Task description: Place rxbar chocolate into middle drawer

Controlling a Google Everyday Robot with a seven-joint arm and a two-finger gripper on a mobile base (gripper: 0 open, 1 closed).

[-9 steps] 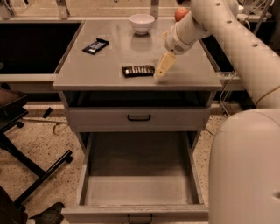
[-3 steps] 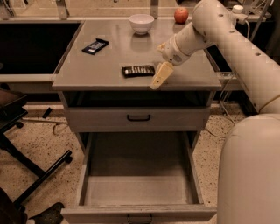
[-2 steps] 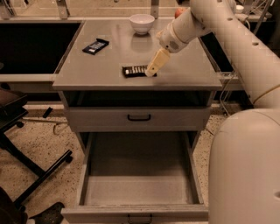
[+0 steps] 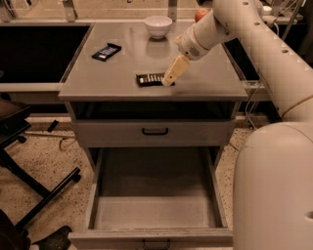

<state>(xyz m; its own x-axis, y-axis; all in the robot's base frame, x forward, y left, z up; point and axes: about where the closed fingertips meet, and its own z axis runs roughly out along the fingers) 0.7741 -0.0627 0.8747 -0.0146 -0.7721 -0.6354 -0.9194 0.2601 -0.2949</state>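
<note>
The rxbar chocolate (image 4: 149, 78), a flat dark bar with a row of pale markings, lies on the grey cabinet top (image 4: 210, 80) near its front edge. My gripper (image 4: 169, 79) hangs from the white arm that comes in from the upper right. Its cream tip is down at the bar's right end and covers that end. The middle drawer (image 4: 154, 211) is pulled wide open below, and its grey tray is empty. Its black handle shows at the bottom edge.
The upper drawer (image 4: 154, 131) is shut. A dark blue-black bar with a white label (image 4: 106, 52) lies at the back left of the top. A white bowl (image 4: 158, 26) and a red apple (image 4: 201, 14) stand at the back. A black chair base (image 4: 44, 200) is on the floor at left.
My gripper has moved left along the cabinet top, from right of the bar to its right end. The bar and the drawers have not moved.
</note>
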